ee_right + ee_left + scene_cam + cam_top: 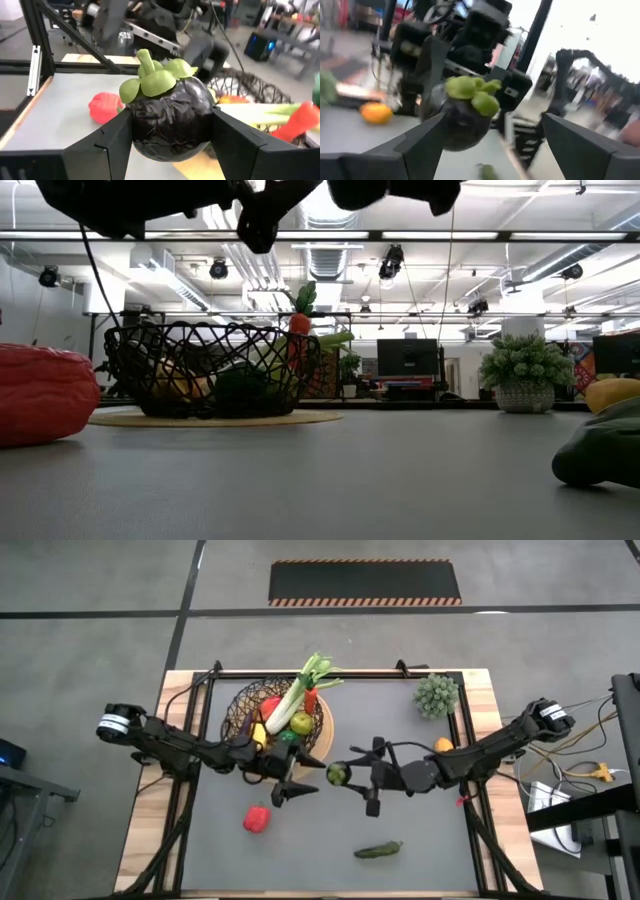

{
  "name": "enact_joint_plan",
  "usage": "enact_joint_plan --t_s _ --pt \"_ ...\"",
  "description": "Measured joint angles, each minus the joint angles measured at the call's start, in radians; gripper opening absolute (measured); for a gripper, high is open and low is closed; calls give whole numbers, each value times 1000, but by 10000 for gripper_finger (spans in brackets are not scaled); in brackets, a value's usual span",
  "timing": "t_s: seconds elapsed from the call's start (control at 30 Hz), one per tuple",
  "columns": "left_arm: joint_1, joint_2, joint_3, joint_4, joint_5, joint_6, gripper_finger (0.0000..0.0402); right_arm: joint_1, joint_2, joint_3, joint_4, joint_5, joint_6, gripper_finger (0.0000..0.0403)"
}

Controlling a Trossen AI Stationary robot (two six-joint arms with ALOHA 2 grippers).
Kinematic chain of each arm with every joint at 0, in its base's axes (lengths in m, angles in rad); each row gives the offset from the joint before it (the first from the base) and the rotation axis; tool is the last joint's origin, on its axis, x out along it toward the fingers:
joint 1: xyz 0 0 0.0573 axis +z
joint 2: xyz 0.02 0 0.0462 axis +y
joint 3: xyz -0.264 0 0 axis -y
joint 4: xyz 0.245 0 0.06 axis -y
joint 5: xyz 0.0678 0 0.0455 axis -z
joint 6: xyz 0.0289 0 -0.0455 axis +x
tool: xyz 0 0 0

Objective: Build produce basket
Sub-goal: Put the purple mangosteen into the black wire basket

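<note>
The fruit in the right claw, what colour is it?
Dark purple-black fruit with a light green leafy cap; right wrist view shows it best.

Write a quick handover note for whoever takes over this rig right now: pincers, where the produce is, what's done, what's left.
Right pincer: shut on the dark purple fruit, raised mid-table near the basket.
Left pincer: open, empty, facing that fruit.
Done: leek, carrot, lemon, apple and a red pepper lie in the basket.
Left: the held fruit, the second red pepper, the cucumber and the orange fruit on the mat.
</note>
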Motion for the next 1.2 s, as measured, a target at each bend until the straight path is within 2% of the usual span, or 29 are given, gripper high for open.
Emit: enact_joint_plan --t_s 0.07,0.17,0.3,0.53,0.73,1.07,1.2 --pt "-2 -1 0 -25 -17 121 312 0 -1 0 -21 0 41 218" --pt "-3 2 0 -75 -119 258 312 0 7 0 -21 0 76 218" --pt "-3 34 1 -64 -155 357 312 0 7 -1 -21 0 113 218" --pt "-4 73 28 -36 -152 386 312 -6 7 -1 -12 3 128 219" --pt "-5 103 42 55 -68 386 312 -8 7 -1 -12 0 140 219" --pt "-6 171 48 151 -104 411 312 -11 8 -2 -11 1 161 219" --pt "-6 172 46 142 -138 409 290 -11 8 -2 -6 4 166 219"
